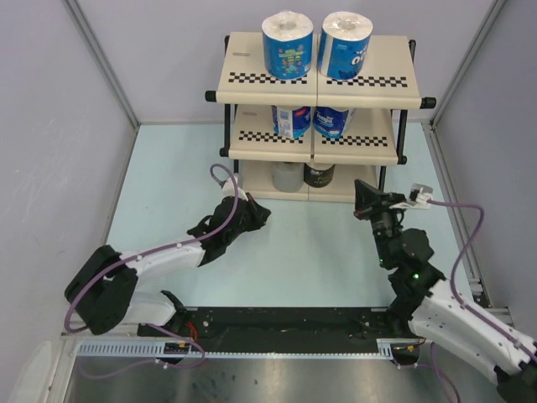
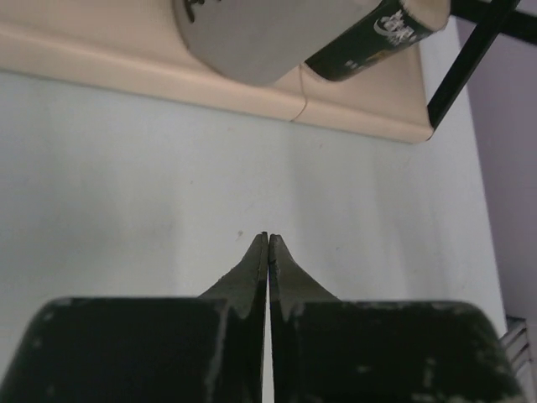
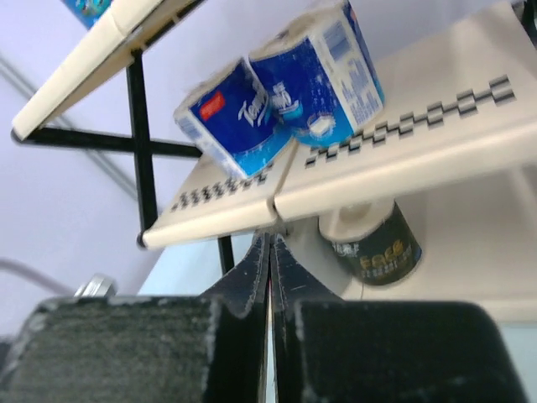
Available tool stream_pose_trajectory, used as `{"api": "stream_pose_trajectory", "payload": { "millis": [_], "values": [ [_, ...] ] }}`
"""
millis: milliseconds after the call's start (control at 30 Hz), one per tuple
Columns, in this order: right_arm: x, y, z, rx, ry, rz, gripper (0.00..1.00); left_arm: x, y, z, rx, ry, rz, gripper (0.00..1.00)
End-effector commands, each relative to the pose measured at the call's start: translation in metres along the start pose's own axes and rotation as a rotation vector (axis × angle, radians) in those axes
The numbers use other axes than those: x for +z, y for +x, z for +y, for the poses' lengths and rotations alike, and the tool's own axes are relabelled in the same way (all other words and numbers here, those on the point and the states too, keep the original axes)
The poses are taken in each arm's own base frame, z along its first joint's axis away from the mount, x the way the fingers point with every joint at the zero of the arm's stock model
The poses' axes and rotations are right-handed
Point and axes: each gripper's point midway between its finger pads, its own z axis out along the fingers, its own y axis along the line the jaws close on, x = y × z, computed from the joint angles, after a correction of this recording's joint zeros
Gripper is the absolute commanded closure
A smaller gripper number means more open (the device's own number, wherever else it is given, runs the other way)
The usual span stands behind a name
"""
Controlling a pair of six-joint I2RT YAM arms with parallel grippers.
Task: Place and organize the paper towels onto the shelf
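- The left claw hangs low over the pale table, near the left front of the shelf. In its wrist view the two fingers are pressed flat together with nothing between them.
- The shelf stands at the far side of the table. All six paper towels sit on it, two to a tier.
- Top tier: the top left roll and the top right roll, both in blue wrappers, stand upright just beside each other with their cores facing up.
- Middle tier: the middle left roll and the middle right roll, also blue-wrapped, touch each other behind the checkered strip.
- Bottom tier: the grey roll stands on the left. The dark roll is just beside it on the right, and both sit half under the board above.
- The right claw is near the shelf's right front corner and points toward it. Its fingers are closed tight on nothing, and its wrist view looks at the middle board and the dark roll below it.
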Motion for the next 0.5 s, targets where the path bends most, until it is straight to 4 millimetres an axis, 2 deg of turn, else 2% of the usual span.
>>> {"api": "stream_pose_trajectory", "payload": {
  "millis": [0,67,133,167,200,233,267,333,367,467],
  "values": [
    [-0.049,0.029,-0.026,-0.04,0.057,0.25,1.0,0.023,-0.047,-0.05,-0.119,0.122,-0.129,1.0],
    [-0.062,0.026,-0.031,-0.036,0.068,0.273,1.0,0.037,-0.048,-0.053,-0.156,0.14,-0.142,1.0],
    [-0.07,0.009,-0.031,-0.009,0.063,0.246,1.0,0.05,-0.05,-0.056,-0.223,0.166,-0.152,1.0],
    [-0.074,0.01,-0.035,-0.017,0.075,0.263,1.0,0.055,-0.054,-0.053,-0.25,0.168,-0.161,1.0],
    [-0.076,0.006,-0.034,-0.008,0.075,0.258,1.0,0.057,-0.06,-0.058,-0.307,0.201,-0.18,1.0],
    [-0.079,-0.002,-0.032,0.003,0.067,0.247,1.0,0.062,-0.059,-0.056,-0.336,0.207,-0.182,1.0],
    [-0.081,-0.002,-0.035,-0.002,0.075,0.254,1.0,0.071,-0.056,-0.045,-0.359,0.192,-0.18,1.0],
    [-0.083,-0.008,-0.033,0.004,0.067,0.248,1.0,0.075,-0.061,-0.042,-0.43,0.216,-0.206,1.0],
    [-0.084,-0.007,-0.034,0.0,0.071,0.255,1.0,0.082,-0.058,-0.033,-0.446,0.195,-0.21,1.0],
    [-0.086,-0.007,-0.035,-0.001,0.069,0.259,1.0,0.087,-0.067,-0.028,-0.478,0.204,-0.244,1.0]
  ]
}}
